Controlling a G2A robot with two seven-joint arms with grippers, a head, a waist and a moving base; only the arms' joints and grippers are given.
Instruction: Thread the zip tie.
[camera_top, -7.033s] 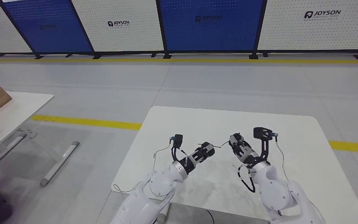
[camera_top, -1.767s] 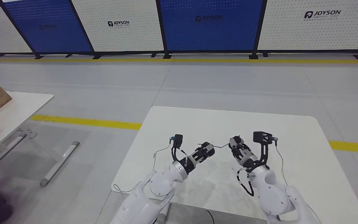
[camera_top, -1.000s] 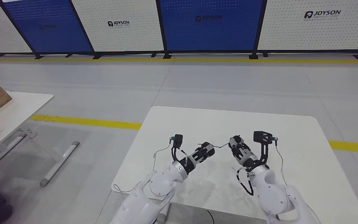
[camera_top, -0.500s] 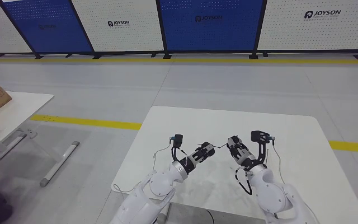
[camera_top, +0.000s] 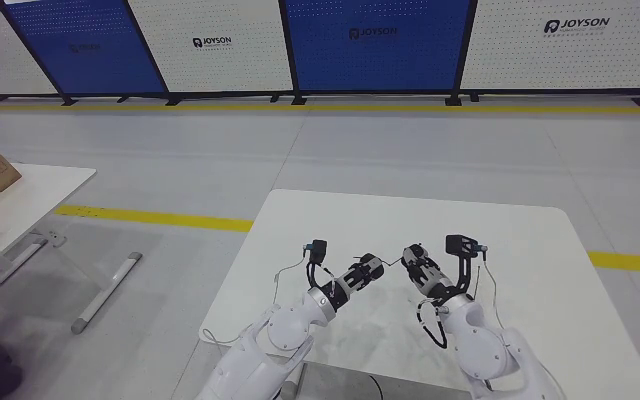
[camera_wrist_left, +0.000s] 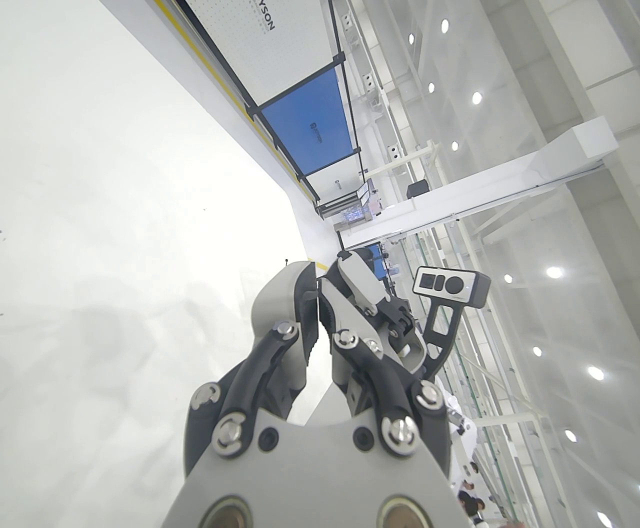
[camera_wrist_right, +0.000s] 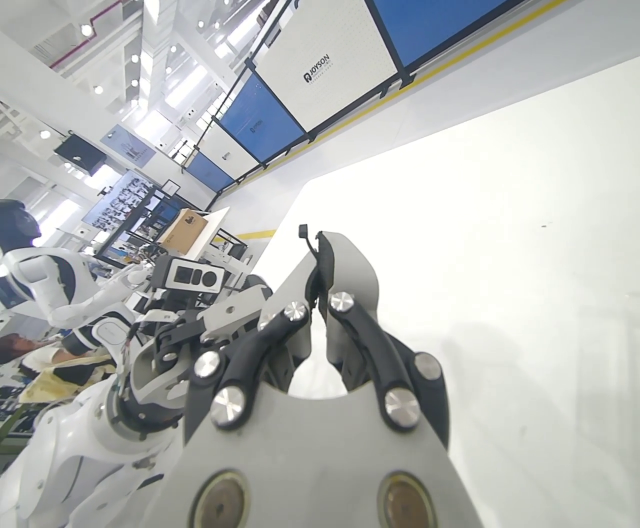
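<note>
Right gripper (camera_wrist_right: 317, 245): clamped on the zip tie (camera_wrist_right: 303, 231); its black head pokes past the tips, the strap is hidden from you
Left gripper (camera_wrist_left: 317, 280): pressed closed; whether it holds anything you cannot tell

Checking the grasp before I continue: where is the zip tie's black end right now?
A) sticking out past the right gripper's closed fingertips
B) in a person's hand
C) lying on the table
A: the zip tie pokes out beyond the tips of the right gripper, which is pinched shut on it.
</note>
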